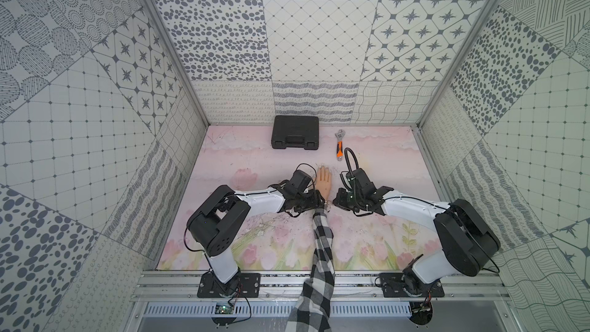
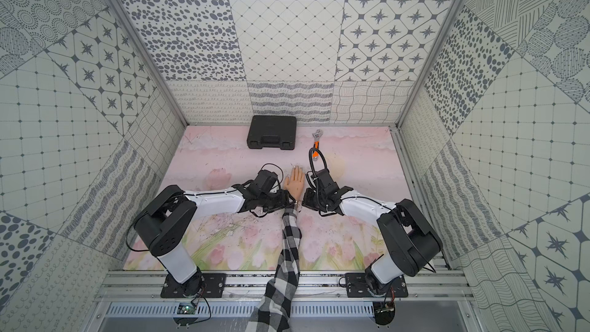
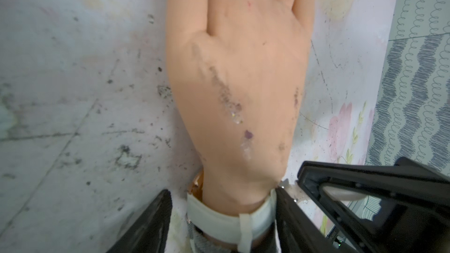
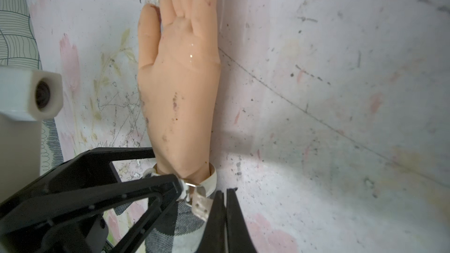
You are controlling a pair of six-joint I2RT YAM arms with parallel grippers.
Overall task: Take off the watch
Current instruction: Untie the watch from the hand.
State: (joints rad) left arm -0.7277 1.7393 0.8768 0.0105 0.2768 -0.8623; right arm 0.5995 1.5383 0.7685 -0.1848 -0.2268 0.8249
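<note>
Wrist detail, both arms. The watch [image 3: 226, 222] sits round the wrist of the mannequin hand [image 3: 238, 81], which lies palm-upward on the table [image 1: 242, 161]. The metal body [image 3: 196, 186] is turned to the side of the wrist, so only the pale strap crosses the top. My left gripper [image 3: 222, 200] is spread astride the wrist at the strap. One fingertip touches the strap beside the buckle [image 4: 188, 186]; the other stands just clear of it. I judge this straddle is meant to steady the wrist and pin the band, so that neither rolls under a pull. My right gripper [image 4: 226, 192] has its fingers pressed together, with the tips just beside the loose strap end [image 4: 201, 205]. Whether any of that end is caught between them I cannot tell. It is likely placed there to draw the end back through the buckle. The checked sleeve [image 1: 321, 250] comes up close behind the strap, which may be why I approach from both sides and not from behind. The wrench [image 1: 339, 146] and the black case [image 1: 295, 132] lie well apart and play no part here.
</note>
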